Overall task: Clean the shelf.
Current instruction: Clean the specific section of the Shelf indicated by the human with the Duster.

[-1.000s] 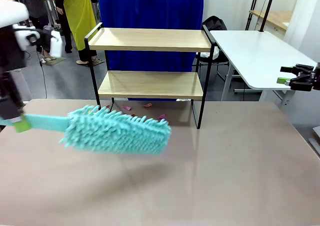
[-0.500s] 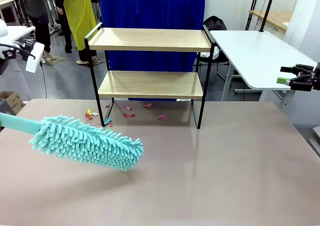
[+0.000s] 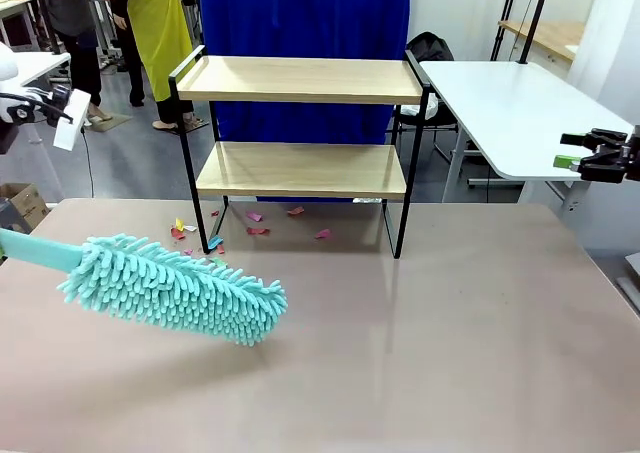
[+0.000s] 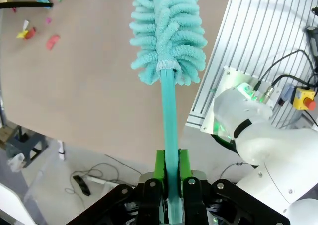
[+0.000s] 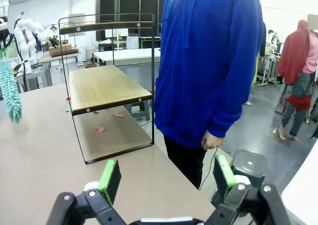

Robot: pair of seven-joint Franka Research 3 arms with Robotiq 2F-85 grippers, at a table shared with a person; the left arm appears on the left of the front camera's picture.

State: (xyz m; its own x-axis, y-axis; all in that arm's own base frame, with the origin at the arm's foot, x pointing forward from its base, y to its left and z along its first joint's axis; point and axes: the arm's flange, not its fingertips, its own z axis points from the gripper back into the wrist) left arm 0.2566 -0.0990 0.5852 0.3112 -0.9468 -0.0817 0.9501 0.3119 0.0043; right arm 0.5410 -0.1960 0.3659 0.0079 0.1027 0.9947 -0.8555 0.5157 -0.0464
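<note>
L gripper (image 4: 171, 160) is pinching the thin handle (image 4: 170, 111) of a teal duster (image 4: 166, 31). Its 2 green pads (image 4: 159, 163) press on the handle from both sides. In the L wrist view the handle runs straight up from the pads to the fluffy head, w/ the brown table (image 4: 89, 86) under it.

In the front view the duster (image 3: 170, 288) comes in from the pic's left edge. It is tilted, head down & to the right, low over the table (image 3: 450, 353). Can't tell if the fluff touches the top; a dark shadow sits right under it.

Shelf (image 3: 300, 168) stands upright at the far side of the table, near the middle, on 4 thin black legs. It has 2 light wood boards, one above the other. Duster head is in front of the shelf & to its left, apart from it. Small paper bits (image 3: 255, 230), pink, red, yellow & blue, lie on the table under the low board & by the front-left leg. Some are near the duster's fluff.

R gripper (image 3: 568, 150) is up in the air at the pic's right side, well apart from the shelf, fingers spread wide & empty. R wrist view looks past the R gripper (image 5: 166, 175) at the shelf (image 5: 107, 86) from its side, w/ paper bits (image 5: 100, 128) under it. Person (image 5: 208, 61) in a blue hoodie stands just beside the shelf, one hand (image 5: 213, 141) hanging down.
</note>
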